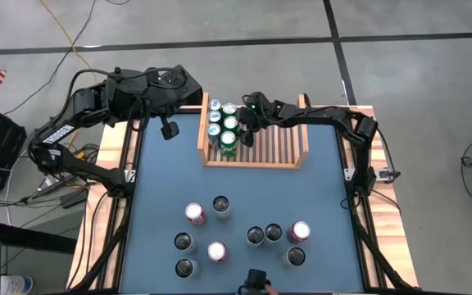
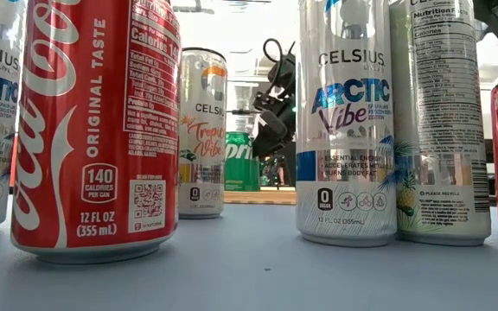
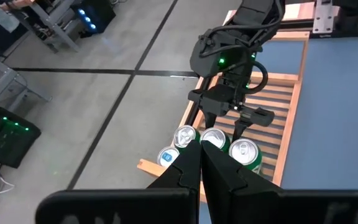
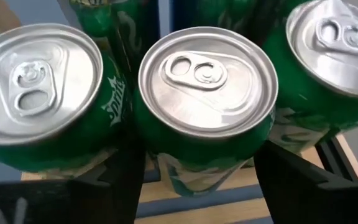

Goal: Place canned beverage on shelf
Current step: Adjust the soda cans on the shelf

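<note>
1. My right gripper [image 1: 245,129] hangs over the shelf [image 1: 277,146], upper centre of the high view, its fingers spread to either side of a green can [image 4: 207,99] without pinching it.
2. That can stands on the shelf's slats among other green cans [image 1: 229,141] at the rack's left end.
3. My left gripper [image 1: 169,129] waits left of the shelf, fingers pressed together on nothing.
4. Loose cans [image 1: 195,214] stand on the blue table [image 1: 318,197], lower half of the high view.
</note>
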